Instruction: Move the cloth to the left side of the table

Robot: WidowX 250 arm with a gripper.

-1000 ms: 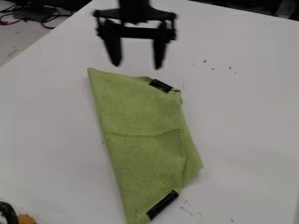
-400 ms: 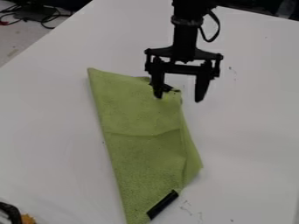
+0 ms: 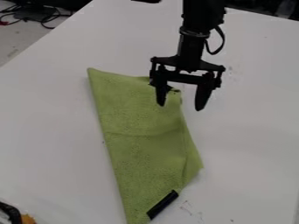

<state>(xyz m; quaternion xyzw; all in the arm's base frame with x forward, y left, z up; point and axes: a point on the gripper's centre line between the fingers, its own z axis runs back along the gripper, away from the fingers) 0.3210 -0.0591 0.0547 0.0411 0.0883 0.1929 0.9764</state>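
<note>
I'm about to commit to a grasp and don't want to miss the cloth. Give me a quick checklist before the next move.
1. Gripper open: ok, fingers apart.
2. Fingers either side of the edge of the cloth: ok, one over fabric, one beyond its upper right edge.
3. Fingertips low enough to pinch: cannot tell.
4. Cloth gripped: not ok, fingers aren't closed on it.
5. Cloth spread fully flat: not ok, it looks folded along the right.

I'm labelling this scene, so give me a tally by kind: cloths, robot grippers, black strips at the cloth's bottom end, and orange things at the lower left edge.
Green cloth: 1
Black gripper: 1
Black strip at the cloth's bottom end: 1
Orange thing, partly cut off: 1
Total: 4
</note>
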